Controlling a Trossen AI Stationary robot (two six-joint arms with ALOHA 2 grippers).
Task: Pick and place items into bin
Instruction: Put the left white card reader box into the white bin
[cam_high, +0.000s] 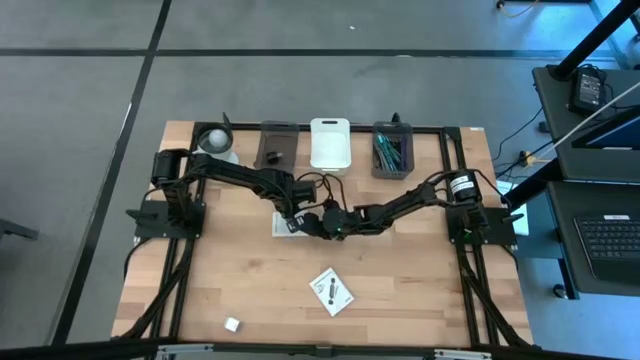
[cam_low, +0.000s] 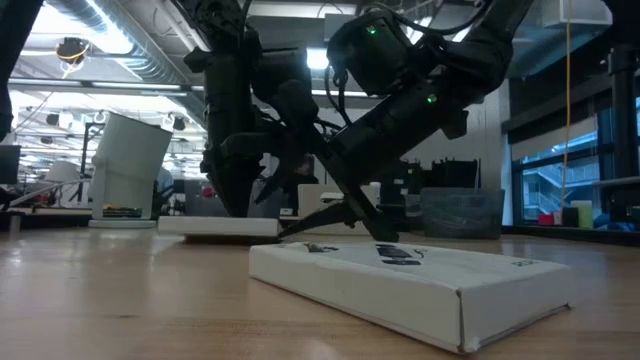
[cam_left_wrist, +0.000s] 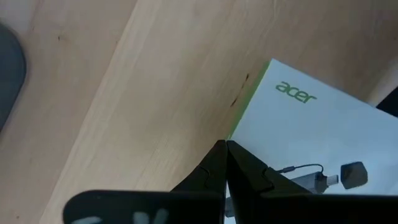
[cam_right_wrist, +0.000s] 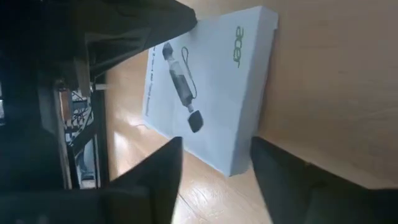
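Reaching for the mid-table white packet (cam_high: 284, 222), both arms meet over it, so the step in hand looks like the pick, grasp not yet made. That packet lies flat on the table (cam_high: 420, 280), just in front of the white bin (cam_high: 329, 143), btwn the two arms.

Left gripper (cam_left_wrist: 225, 149): fingers pinched together, tips right at the packet's edge on the wood, holding nothing; whether they touch it I can't tell. Right gripper (cam_right_wrist: 214, 158): fingers about half open, straddling the packet's near end, nothing clamped.

Next move, I'd judge: right gripper drops over the packet's edges & closes, or left pries the edge up first, since a flat box gives little to grab. Then lift & carry to the bin.

Second packet (cam_high: 331, 291) lies nearer the front edge than the first; tiny white cube (cam_high: 232, 324) further out, front-left.
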